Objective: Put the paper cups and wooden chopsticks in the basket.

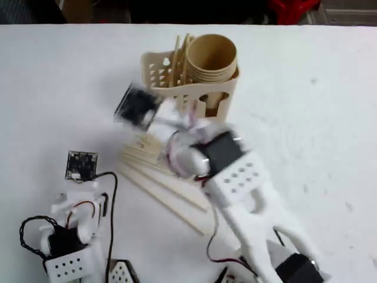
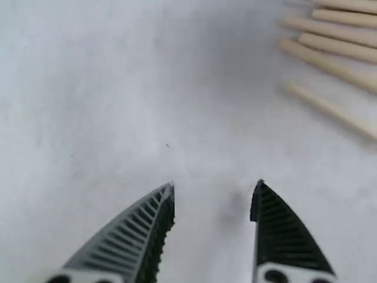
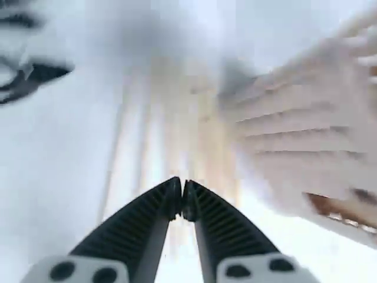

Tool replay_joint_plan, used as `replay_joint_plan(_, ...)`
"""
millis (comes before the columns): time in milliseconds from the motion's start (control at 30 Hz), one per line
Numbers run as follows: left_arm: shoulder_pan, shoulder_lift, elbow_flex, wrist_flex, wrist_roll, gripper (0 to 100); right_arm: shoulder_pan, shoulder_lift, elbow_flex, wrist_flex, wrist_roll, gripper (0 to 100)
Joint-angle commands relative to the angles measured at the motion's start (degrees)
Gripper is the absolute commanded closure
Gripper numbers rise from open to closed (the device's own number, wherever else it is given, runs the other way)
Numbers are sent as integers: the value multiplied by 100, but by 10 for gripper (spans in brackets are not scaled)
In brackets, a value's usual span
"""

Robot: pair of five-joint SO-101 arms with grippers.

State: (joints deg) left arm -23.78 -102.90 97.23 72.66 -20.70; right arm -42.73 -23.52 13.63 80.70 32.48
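From above: paper cups (image 1: 212,56) stacked in basket (image 1: 177,88) just beyond right gripper (image 3: 182,200), loose wooden chopsticks (image 1: 165,177) under it. Left wrist: left gripper (image 2: 213,187) spread apart, empty, wooden chopsticks (image 2: 336,65) ahead. Right wrist: jaws pinched together on nothing, basket (image 3: 306,147) alongside.

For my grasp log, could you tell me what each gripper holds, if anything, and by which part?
Nothing: the left gripper is open above the table; the right gripper is shut, tips together on nothing.

Matt wooden chopsticks (image 1: 150,162), smooth plastic basket (image 1: 227,94)
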Motion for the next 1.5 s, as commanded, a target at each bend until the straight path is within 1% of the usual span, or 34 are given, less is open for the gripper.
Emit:
replay_joint_plan(0, -40, -22, -18, 9, -26, 781, -374, 40, 580, -321, 114, 981)
replay_joint_plan(167, -40, -22, -18, 9, -26, 781, -470, 514, 1556, -1481, 62, 975)
replay_joint_plan(333, -40, -22, -18, 9, -26, 781, -549, 1824, 1802, -2229, -264, 878)
replay_joint_plan(500, -40, -22, -18, 9, -26, 781, -549, 2747, 1785, -3002, -264, 896)
replay_joint_plan(600, -40, -22, -18, 9, -26, 781, -532, 2958, 1723, -3029, -264, 895)
replay_joint_plan(700, -40, -22, -18, 9, -26, 781, -505, 3064, 1670, -3064, -501, 896)
replay_joint_plan(800, -40, -22, -18, 9, -26, 781, -505, 3160, 1635, -3064, -580, 902)
replay_joint_plan(900, -40, -22, -18, 9, -26, 781, -426, 3284, 1591, -3037, -589, 979)
replay_joint_plan(933, -40, -22, -18, 9, -26, 781, -391, 3319, 1556, -3020, -607, 988)
replay_joint_plan(967, -40, -22, -18, 9, -26, 781, -347, 3345, 1538, -2967, -703, 976)
replay_joint_plan(1033, -40, -22, -18, 9, -26, 781, -295, 3345, 1530, -2923, -870, 985)
replay_joint_plan(1167, -40, -22, -18, 9, -26, 781, -295, 3327, 1512, -2879, -949, 982)
replay_joint_plan(1267, -40, -22, -18, 9, -26, 781, -295, 2958, 1530, -2800, -949, 982)
replay_joint_plan(1367, -40, -22, -18, 9, -26, 781, -295, 2202, 1556, -2484, -967, 982)
replay_joint_plan(1467, -40, -22, -18, 9, -26, 781, -286, 1411, 1565, -2105, -1196, 982)
